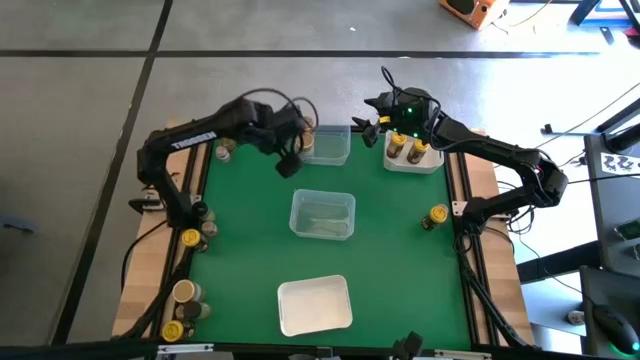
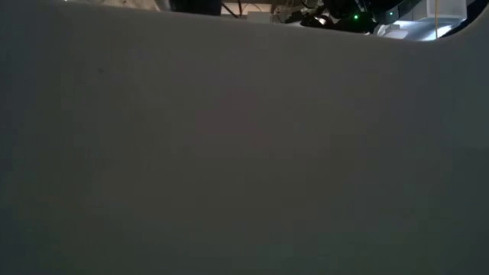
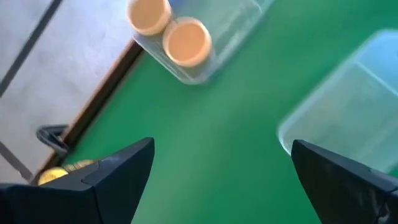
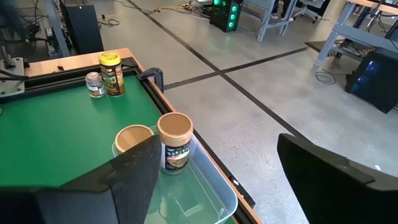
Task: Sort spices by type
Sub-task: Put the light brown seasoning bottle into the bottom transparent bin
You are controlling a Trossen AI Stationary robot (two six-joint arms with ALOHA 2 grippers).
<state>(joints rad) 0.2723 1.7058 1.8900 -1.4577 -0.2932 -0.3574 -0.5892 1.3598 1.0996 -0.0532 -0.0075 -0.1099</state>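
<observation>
Your left gripper [image 1: 291, 165] hung open and empty in the upper middle of the high view, just below and left of the clear tray [image 1: 328, 146] at the top, which already held two tan-topped jars [image 3: 186, 41]. Your right gripper [image 1: 374, 128] stood open too, holding nothing, at the top just left of the white tray [image 1: 432, 165] with two yellow-topped jars [image 1: 407, 149] in it.

So by my judgement you were only partly through. Four jars sat sorted in two trays. The middle clear tray [image 1: 322, 215] and the white tray at the bottom [image 1: 314, 305] looked empty.

Most of the spices were unsorted: a yellow-topped jar [image 1: 437, 215] stood alone at the right edge of the green tabletop [image 1: 250, 240], a few small jars [image 1: 197, 232] clustered at the left edge, several more [image 1: 184, 310] at the lower left, and at least one jar [image 1: 224, 152] at the upper left. The low view was blocked by a pale surface, so it added nothing.
</observation>
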